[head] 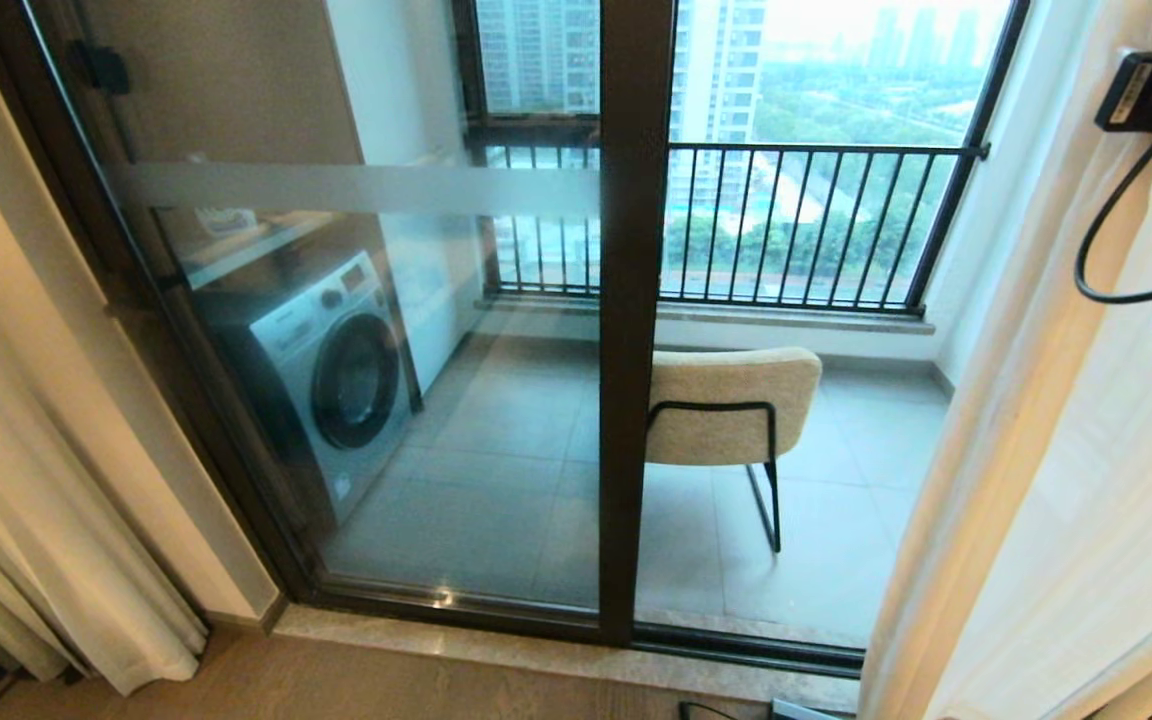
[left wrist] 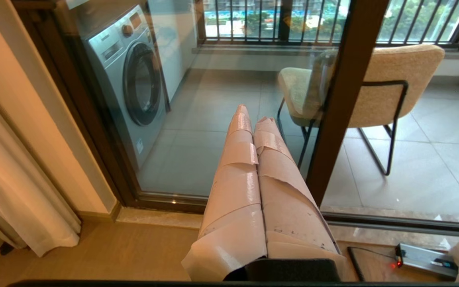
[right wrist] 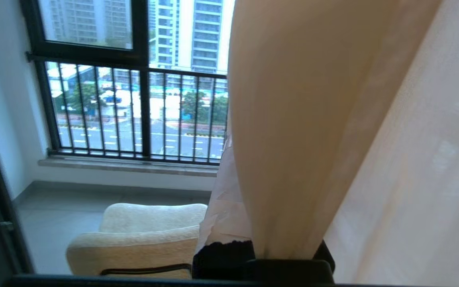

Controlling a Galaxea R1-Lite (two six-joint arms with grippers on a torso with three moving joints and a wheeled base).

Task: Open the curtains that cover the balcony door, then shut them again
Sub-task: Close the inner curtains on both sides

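The balcony door (head: 631, 300) stands uncovered, its dark frame and glass with a frosted band (head: 356, 188) in full view. The curtains are bunched at both sides: cream folds at the left (head: 26, 520), cream fabric and white sheer at the right (head: 1036, 450). My right gripper (right wrist: 253, 159) is shut on a cream fold of the right curtain (right wrist: 293, 119), which runs up from between its jaws. One taped finger (right wrist: 221, 199) shows; the other is hidden by cloth. Low before the door, my left gripper (left wrist: 254, 116) is shut, empty, with its taped fingers (left wrist: 237, 179) pressed together.
Behind the glass stand a washing machine (head: 336, 370) and a beige chair (head: 731, 405), with a barred outer window (head: 796, 220) beyond. A stone sill (head: 536, 650) runs under the door. A small device with a cable (left wrist: 424, 259) lies on the wooden floor at the right.
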